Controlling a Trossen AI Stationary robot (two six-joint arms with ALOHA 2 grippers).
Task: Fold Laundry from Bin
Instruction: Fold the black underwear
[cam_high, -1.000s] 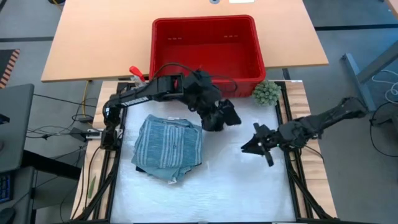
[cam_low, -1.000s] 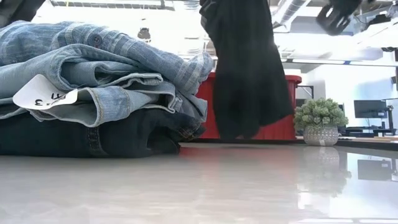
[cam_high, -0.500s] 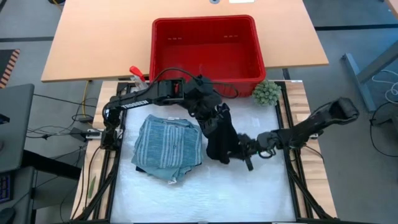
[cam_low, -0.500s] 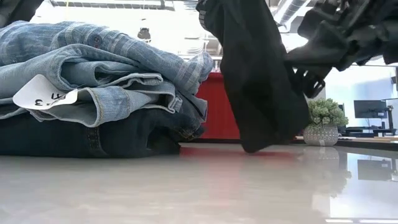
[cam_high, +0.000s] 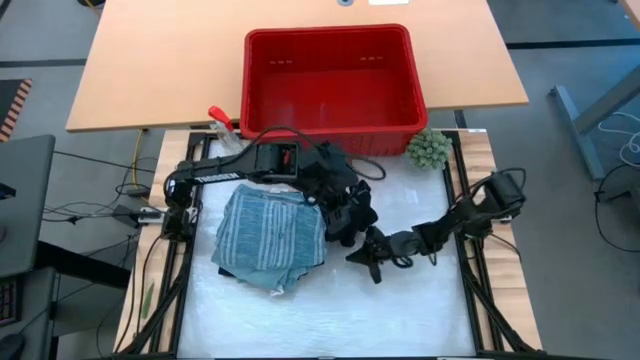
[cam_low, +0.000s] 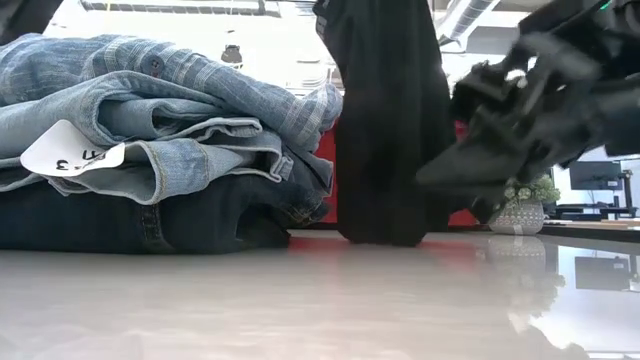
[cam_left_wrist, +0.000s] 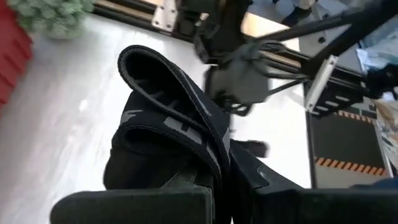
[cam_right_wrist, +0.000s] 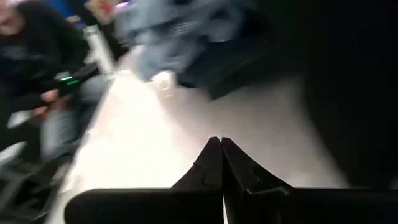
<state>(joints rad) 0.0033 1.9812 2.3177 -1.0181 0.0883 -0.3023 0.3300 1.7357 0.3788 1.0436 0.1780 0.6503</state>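
One small black piece (cam_low: 385, 130) hanging limp, pinched in left gripper (cam_high: 340, 205) | right gripper (cam_high: 372, 262) at 4 o'clock, closed, empty

Left arm reaches in from the table's left edge, left gripper (cam_high: 345, 212) raised mid-table, fingers clamped together. Right arm stretched low from the right side, right gripper (cam_high: 370, 258) just beside the left one, fingers (cam_right_wrist: 214, 165) closed, nothing between them.
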